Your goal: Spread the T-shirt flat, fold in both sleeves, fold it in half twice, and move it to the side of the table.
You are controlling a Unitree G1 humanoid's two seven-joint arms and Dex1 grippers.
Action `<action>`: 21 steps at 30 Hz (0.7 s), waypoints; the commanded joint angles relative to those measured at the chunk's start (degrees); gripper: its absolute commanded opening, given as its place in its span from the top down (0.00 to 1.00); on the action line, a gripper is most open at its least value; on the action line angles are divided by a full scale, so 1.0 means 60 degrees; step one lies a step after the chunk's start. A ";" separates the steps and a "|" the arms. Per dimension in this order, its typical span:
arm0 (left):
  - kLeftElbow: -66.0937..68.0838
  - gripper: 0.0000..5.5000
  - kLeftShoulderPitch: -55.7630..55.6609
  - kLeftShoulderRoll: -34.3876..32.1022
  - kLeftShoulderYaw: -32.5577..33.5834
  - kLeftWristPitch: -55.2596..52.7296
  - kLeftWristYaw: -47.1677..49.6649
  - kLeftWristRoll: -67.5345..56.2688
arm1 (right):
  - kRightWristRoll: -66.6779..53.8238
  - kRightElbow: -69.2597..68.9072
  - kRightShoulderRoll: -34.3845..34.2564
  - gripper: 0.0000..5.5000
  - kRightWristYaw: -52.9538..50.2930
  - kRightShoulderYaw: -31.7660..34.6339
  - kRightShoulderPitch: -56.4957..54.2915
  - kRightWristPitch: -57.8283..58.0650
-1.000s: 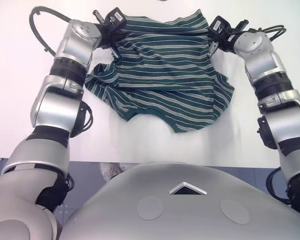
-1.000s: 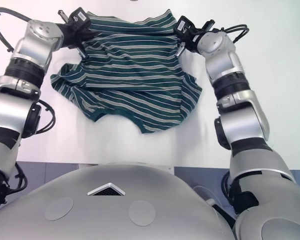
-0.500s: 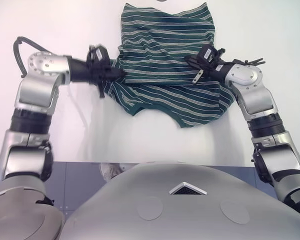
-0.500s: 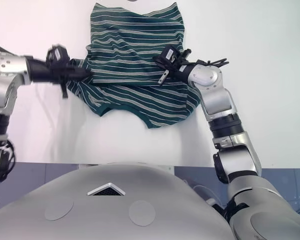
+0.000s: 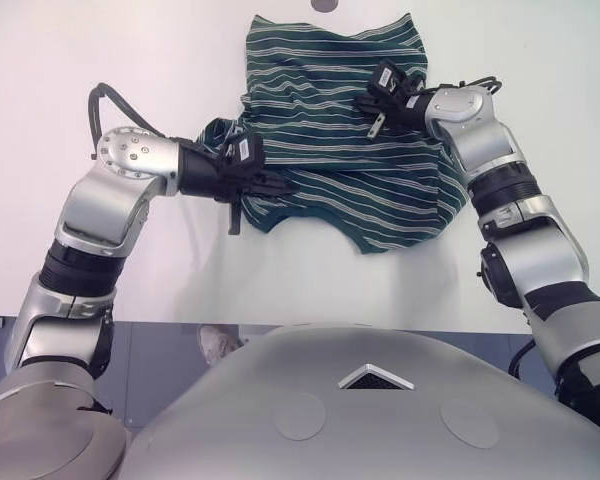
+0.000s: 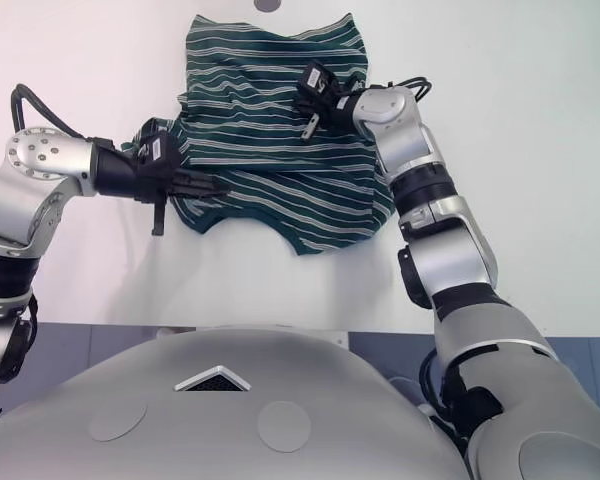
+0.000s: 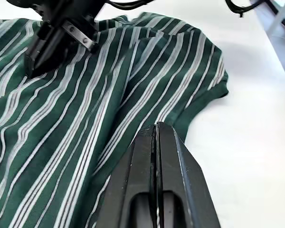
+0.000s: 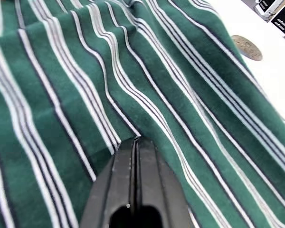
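The job looks to be in its first step, by my reading. The T-shirt (image 5: 330,130) lies on the tabletop (image 5: 100,40) but is not yet flat: the cloth is creased across the middle, its near-left part is bunched into a loose lump, and its near hem runs crooked, dipping to a point toward the tabletop's near edge. No sleeve is laid out clearly enough to call it folded in, though the lump at the left may be a sleeve tucked on itself; I cannot tell. Neither halving is done, and the shirt sits midway between the left and right edges, reaching toward the far edge, so the move to the side is also left. Smoothing, both sleeve folds, two halvings and the move are all to come. The left pincer (image 5: 270,186) lies at the shirt's near-left part, its tip over the striped cloth just inside the bunched edge; its fingers are pressed together, with no cloth visible between them in the left wrist view. The right pincer (image 5: 374,120) is over the shirt's right half, inside its right border and nearer the far edge than the left one; its fingers are also closed tight, their tip close above the stripes, gripping nothing that I can see.
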State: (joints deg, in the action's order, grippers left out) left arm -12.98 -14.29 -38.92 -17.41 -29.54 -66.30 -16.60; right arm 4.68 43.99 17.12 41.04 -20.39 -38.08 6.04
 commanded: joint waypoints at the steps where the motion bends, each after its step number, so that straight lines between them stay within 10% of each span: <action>1: 0.1542 1.00 -0.0449 -0.0629 -0.1812 0.1170 0.0521 0.2864 | 0.0378 0.1563 -0.0252 1.00 -0.0351 0.0085 -0.0406 0.0035; 12: -0.0736 1.00 0.1619 -0.2709 -0.1601 0.1148 -0.1539 0.1571 | 0.0862 0.4329 -0.0703 1.00 -0.2200 0.0519 -0.1489 0.0102; 21: -0.0391 1.00 -0.0106 -0.0422 0.1132 -0.0640 0.0272 -0.1037 | -0.0836 -0.1155 0.0456 1.00 0.0620 0.1541 -0.0189 -0.0707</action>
State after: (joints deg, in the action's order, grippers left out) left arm -15.42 -11.96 -42.81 -14.65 -29.77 -66.27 -18.91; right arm 2.32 52.08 15.28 37.87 -11.44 -43.73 -1.69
